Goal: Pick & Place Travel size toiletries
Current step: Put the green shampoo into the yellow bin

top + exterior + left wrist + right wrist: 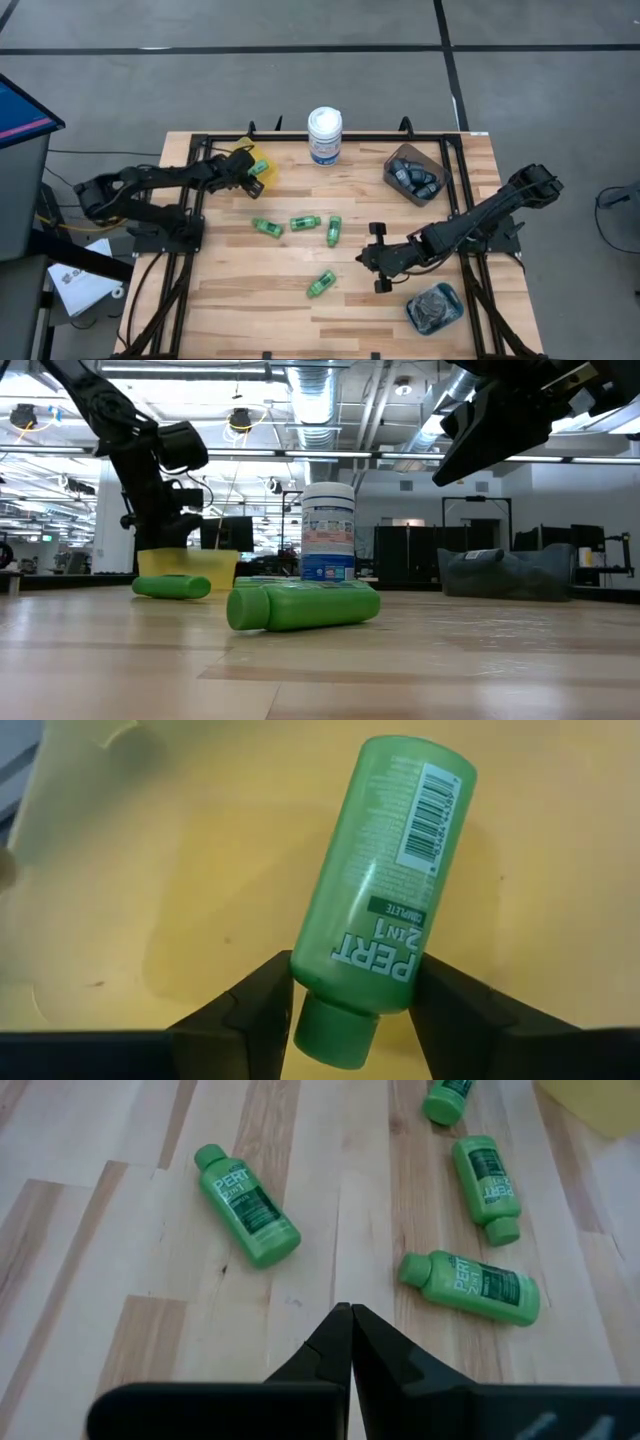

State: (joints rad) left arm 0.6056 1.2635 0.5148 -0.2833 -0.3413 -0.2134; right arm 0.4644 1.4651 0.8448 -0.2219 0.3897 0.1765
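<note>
The right gripper [381,258] hangs above the near-middle of the table [230,320], fingers pressed together and holding nothing. Just left of it, nearest the front edge, lies one green bottle [321,283], its long axis slanting from near-left to far-right; in the right wrist view that bottle [247,1205] lies ahead of the closed fingertips and off to one side, cap pointing away. The right arm is plainly the nearer one for it, and I judge its fingers must part before any pick. Beyond, three more green bottles lie loose in a rough row across mid-table [302,222], so four are loose on the wood. To the right, a teal bin [435,307] at the near edge holds grey, crumpled plastic-wrapped things and a brown bin [416,175] farther back holds blue-grey bottles; neither lot can be counted. Farther left, the left gripper [243,170] sits over the yellow bin [262,168], its fingers [255,1010] on either side of a fifth green bottle [385,890] near its cap, with yellow floor behind it. At the far edge stands one white tub [324,135].
</note>
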